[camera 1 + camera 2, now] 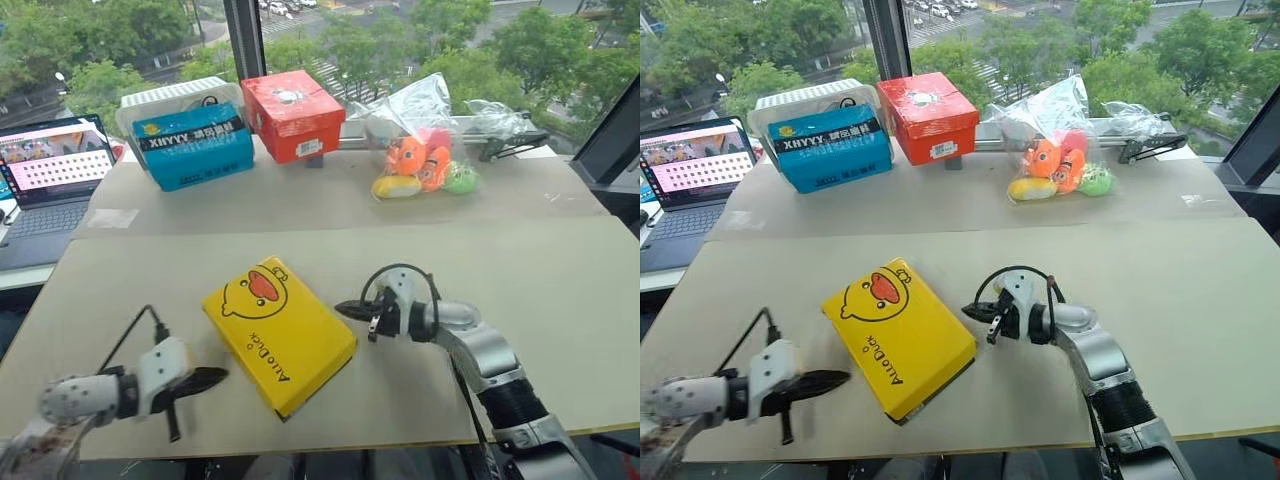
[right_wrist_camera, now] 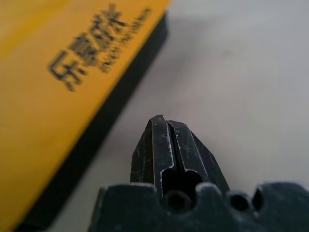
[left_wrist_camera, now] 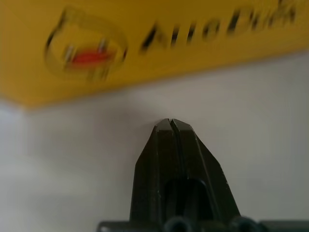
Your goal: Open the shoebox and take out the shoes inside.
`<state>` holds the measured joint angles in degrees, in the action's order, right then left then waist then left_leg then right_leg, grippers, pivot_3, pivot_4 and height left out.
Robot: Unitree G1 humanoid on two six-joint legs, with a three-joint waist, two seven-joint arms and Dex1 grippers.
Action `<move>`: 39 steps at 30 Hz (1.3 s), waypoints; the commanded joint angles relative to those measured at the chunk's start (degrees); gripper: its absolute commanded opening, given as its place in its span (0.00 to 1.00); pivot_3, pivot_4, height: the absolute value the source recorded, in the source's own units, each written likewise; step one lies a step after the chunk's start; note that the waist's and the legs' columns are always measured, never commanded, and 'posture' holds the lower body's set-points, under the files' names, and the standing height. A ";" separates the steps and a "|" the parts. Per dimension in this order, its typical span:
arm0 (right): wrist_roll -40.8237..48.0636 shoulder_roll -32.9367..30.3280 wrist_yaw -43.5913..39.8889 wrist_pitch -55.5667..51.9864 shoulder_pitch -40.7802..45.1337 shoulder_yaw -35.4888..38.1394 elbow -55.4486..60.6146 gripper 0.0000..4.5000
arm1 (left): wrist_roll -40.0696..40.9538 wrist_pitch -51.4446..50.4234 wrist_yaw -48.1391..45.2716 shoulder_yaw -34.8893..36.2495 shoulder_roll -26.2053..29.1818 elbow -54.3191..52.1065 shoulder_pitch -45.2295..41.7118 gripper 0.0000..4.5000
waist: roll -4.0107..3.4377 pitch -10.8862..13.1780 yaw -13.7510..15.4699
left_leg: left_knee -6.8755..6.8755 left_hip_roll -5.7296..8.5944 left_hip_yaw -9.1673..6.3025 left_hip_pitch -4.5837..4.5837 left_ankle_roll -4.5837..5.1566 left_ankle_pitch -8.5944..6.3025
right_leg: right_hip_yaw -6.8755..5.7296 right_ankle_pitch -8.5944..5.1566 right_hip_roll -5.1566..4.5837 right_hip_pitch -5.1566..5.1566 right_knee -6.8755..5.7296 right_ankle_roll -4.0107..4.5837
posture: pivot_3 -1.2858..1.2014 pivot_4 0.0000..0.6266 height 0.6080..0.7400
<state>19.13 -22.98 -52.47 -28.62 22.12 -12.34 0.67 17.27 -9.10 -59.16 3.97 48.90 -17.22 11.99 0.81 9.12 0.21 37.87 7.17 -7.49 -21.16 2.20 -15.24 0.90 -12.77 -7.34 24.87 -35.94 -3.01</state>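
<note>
You see the shoebox (image 1: 279, 335) lying closed on the counter (image 1: 560, 290), between your two pincers. The left pincer (image 1: 218, 377) and the right pincer (image 1: 345, 309) are both pressed together, empty, each just beside the box.

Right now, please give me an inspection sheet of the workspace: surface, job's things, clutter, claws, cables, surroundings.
Surface: pale table, two boards joined by a seam.
Job's things: shoebox lies flat, yellow lid on; shoes not visible.
Clutter: blue box, red-orange box, bag of plush toys, all at the far edge.
Claws: left claw shut, short of the shoebox; right claw shut, beside its other side, holding nothing.
Cables: black cable loops at both wrists.
Surroundings: open laptop on the left; window with trees behind.
</note>
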 commanded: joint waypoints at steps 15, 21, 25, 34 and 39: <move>7.00 -6.41 3.17 -15.41 -11.27 7.72 22.03 0.01 | -9.08 10.69 -13.71 -20.11 -16.96 27.33 -44.88 0.00 | 0.09 -0.04 0.33 | 0.28 0.01 0.16 -0.33 -0.18 0.12 | -0.02 0.08 -0.02 0.26 -0.09 -0.04 | 0.52 0.24 1.00; 7.37 -9.10 6.31 -20.12 -16.79 9.72 30.01 0.01 | -11.96 18.15 -16.83 -22.23 -23.02 38.97 -50.79 0.00 | 0.14 -0.07 0.22 | 1.00 0.00 0.16 -0.66 0.00 0.00 | -0.08 0.16 0.02 0.23 -0.12 -0.17 | 0.52 0.24 1.00; 4.49 -10.63 8.23 -17.76 -17.86 11.63 28.41 0.01 | -12.86 19.88 -18.75 -23.34 -25.11 40.94 -51.26 0.00 | 0.16 -0.07 0.35 | 1.10 0.03 0.18 -0.67 0.05 -0.02 | -0.06 0.20 -0.01 0.18 -0.07 -0.25 | 0.52 0.24 1.00; 4.41 -16.63 6.86 -16.06 -16.41 19.31 22.30 0.01 | -14.65 21.96 -16.88 -17.43 -15.13 42.42 -49.42 0.00 | 0.17 -0.06 0.37 | 1.22 0.06 0.24 -0.63 0.08 -0.03 | 0.04 0.27 -0.03 0.14 -0.16 -0.28 | 0.52 0.24 1.00; 5.71 -22.08 4.05 -15.82 -17.83 24.21 22.11 0.01 | -10.36 16.34 -14.32 -10.42 -11.16 39.65 -50.43 0.00 | 0.18 -0.05 0.25 | 1.25 0.04 0.24 -0.65 0.06 -0.02 | 0.04 0.35 0.01 0.21 -0.27 -0.26 | 0.52 0.24 1.00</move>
<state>23.70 -42.97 -46.68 -45.86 4.90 8.42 21.19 4.37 9.90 -74.51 -10.27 35.69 25.32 -37.39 0.99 9.06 0.46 39.12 7.20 -7.25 -21.82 2.26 -15.26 0.94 -12.42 -7.32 25.10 -36.22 -3.27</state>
